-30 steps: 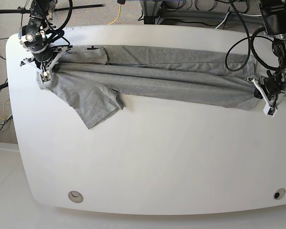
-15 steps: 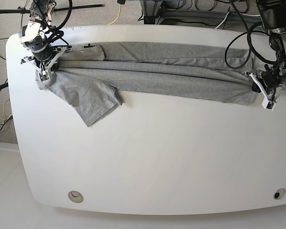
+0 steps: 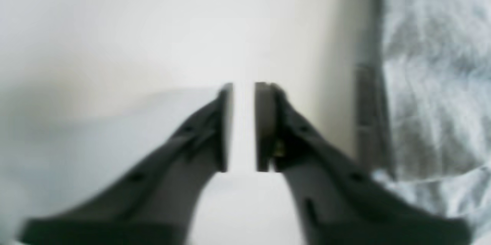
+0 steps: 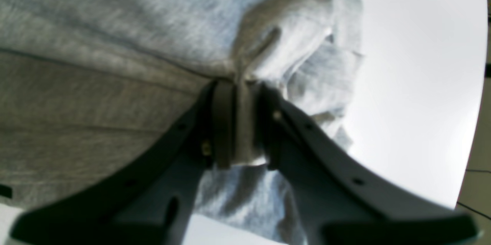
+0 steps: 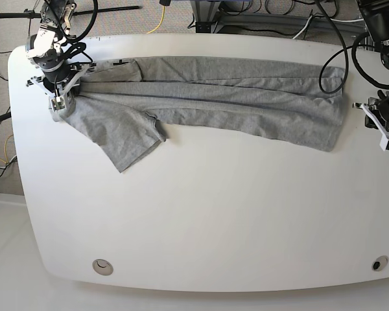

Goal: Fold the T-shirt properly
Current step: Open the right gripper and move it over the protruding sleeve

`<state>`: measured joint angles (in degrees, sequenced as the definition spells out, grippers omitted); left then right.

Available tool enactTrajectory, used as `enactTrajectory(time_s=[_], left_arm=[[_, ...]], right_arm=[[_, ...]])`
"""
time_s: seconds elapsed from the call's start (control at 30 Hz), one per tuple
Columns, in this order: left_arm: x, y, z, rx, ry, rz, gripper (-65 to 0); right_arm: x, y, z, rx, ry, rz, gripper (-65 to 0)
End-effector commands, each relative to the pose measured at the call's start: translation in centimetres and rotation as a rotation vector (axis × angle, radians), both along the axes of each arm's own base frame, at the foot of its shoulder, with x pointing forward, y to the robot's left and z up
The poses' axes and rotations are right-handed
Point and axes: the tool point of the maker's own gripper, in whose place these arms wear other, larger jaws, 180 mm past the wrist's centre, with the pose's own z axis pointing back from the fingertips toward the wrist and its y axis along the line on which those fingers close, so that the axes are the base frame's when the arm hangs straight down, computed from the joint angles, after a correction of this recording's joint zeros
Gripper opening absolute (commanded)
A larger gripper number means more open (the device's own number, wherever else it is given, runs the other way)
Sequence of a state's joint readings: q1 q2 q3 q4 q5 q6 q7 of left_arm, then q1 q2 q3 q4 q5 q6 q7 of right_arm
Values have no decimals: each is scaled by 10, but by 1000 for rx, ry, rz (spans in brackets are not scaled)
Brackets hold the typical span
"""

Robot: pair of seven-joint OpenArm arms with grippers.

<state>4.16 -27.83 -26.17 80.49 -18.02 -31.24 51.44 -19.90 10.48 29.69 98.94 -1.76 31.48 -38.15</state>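
**Open table in front, shirt across the back**

The near half of the table (image 5: 214, 220) lies bare. The T-shirt (image 5: 233, 100) spans the far strip, one sleeve (image 5: 120, 139) jutting forward. Cables (image 5: 334, 48) loop above its right end.

White rounded table (image 5: 201, 220), grey T-shirt (image 5: 227, 97) stretched lengthwise along its far edge

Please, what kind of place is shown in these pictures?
Probably a robotics lab: a white table with two arms mounted, loose cables on the floor behind, and a grey T-shirt spread out for folding.
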Motion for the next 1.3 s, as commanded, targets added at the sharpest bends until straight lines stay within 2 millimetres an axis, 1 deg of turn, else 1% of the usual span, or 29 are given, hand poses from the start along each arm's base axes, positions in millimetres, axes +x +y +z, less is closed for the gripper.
enactTrajectory(time_s=[0.0, 0.1, 0.17, 0.23, 0.33, 0.47, 0.57, 0.63, 0.77, 0.87, 0.93, 1.1, 1.17, 1.23, 1.27], left_arm=[[18, 7, 24, 25, -68, -12, -409], [20, 9, 28, 30, -77, -11, -306], [21, 10, 28, 31, -78, -11, -262], [24, 10, 31, 32, -87, -12, -249], [30, 10, 37, 32, -105, -13, -250], [34, 8, 42, 35, -120, -20, -250], [40, 2, 56, 58, -159, -46, -250], [45, -8, 67, 73, -191, -78, -250], [51, -34, 79, 64, -245, -113, -250], [49, -45, 82, 67, -237, -123, -250], [47, -51, 81, 67, -221, -125, -250], [46, -78, 69, 17, -198, -151, -250], [46, -88, 64, -7, -195, -154, -250], [45, -96, 59, -32, -193, -153, -250], [41, -101, 52, -48, -182, -151, -250]], right_arm=[[4, -6, 11, -35, -16, 4, -388], [7, -6, 17, -43, -33, 11, -319], [9, -5, 21, -49, -45, 15, -295], [12, -4, 26, -55, -58, 20, -290], [19, -2, 39, -71, -94, 33, -287], [31, 1, 61, -97, -157, 52, -285], [36, 2, 74, -116, -189, 67, -285], [39, 3, 80, -126, -205, 75, -283], [45, 6, 92, -137, -238, 87, -283], [46, 6, 93, -138, -243, 88, -283], [49, 7, 95, -137, -250, 89, -283], [64, 9, 104, -128, -293, 86, -283], [71, 10, 104, -118, -304, 82, -283], [81, 16, 105, -103, -316, 95, -283], [87, 18, 103, -96, -316, 104, -283]])
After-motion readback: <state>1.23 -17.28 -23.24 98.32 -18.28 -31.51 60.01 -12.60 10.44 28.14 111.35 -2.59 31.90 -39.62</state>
